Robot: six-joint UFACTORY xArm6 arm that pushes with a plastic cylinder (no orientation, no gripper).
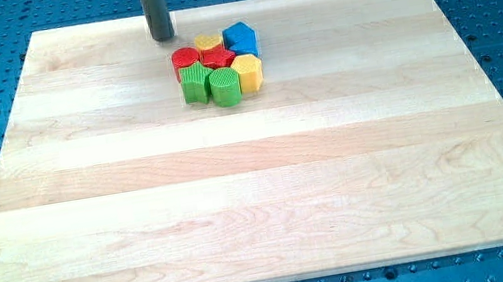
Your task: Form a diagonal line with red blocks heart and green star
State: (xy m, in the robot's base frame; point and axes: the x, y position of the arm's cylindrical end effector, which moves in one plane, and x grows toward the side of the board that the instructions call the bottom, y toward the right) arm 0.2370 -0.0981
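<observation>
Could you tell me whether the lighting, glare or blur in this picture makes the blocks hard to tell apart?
Camera view: lighting even, shadows soft and short; no glare on the wooden board; my tip sharp, up-left of the cluster; colours clear, but the packed red blocks blur together, so shapes stay uncertain.

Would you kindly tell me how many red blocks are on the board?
2: a round red block at the cluster's left edge, nearest my tip, and a red block in the cluster's middle. Packed blocks could hide more.

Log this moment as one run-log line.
tip: up-left of cluster, apart | red blocks, green star: packed in cluster | diagonal: not formed
</observation>
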